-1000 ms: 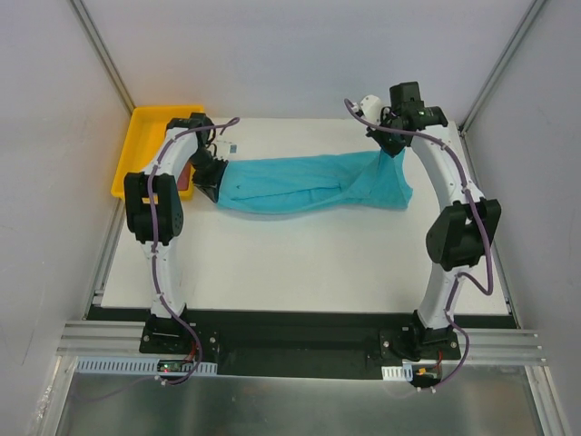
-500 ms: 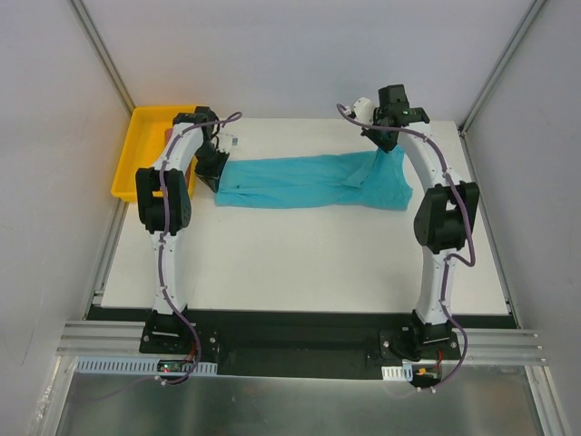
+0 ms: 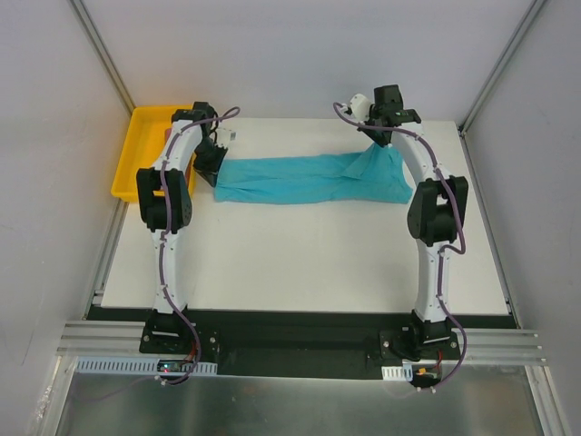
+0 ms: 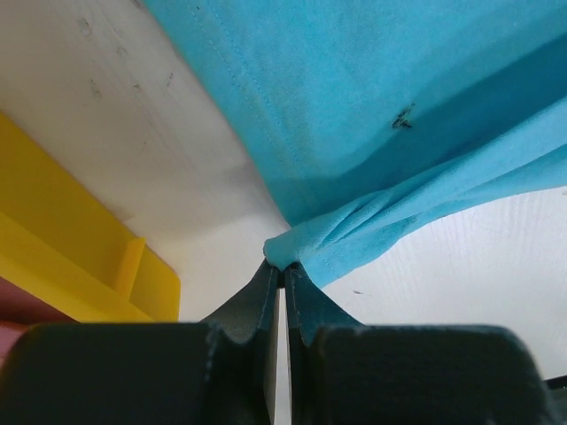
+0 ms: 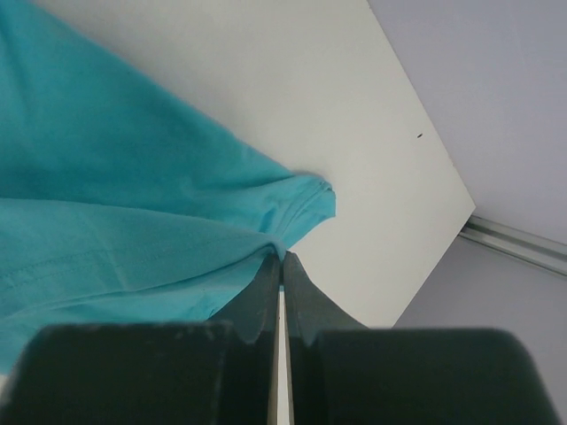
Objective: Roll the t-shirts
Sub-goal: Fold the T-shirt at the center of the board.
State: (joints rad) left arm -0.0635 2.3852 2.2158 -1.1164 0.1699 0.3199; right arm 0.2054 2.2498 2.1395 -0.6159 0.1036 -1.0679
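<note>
The teal-blue t-shirt (image 3: 304, 179) lies stretched in a long band across the far part of the white table (image 3: 300, 263). My left gripper (image 3: 215, 167) is shut on its left end; in the left wrist view the fingertips (image 4: 283, 267) pinch a bunched fold of the teal t-shirt (image 4: 372, 115). My right gripper (image 3: 380, 149) is shut on the right end, lifting it into a small peak. The right wrist view has the tips (image 5: 282, 257) closed on a fold of the teal t-shirt (image 5: 115, 195). A strip of red-pink t-shirt (image 4: 16, 308) shows in the tray.
A yellow tray (image 3: 136, 145) stands on the table's far left corner, close beside the left gripper, its wall (image 4: 53, 239) filling the left wrist view's lower left. The table's right edge and a metal rail (image 5: 514, 239) lie just beyond the right gripper. Grey walls enclose the table.
Both grippers have carried the teal t-shirt toward the far edge, keeping hold of its ends. The cloth now lies flatter and farther back.
</note>
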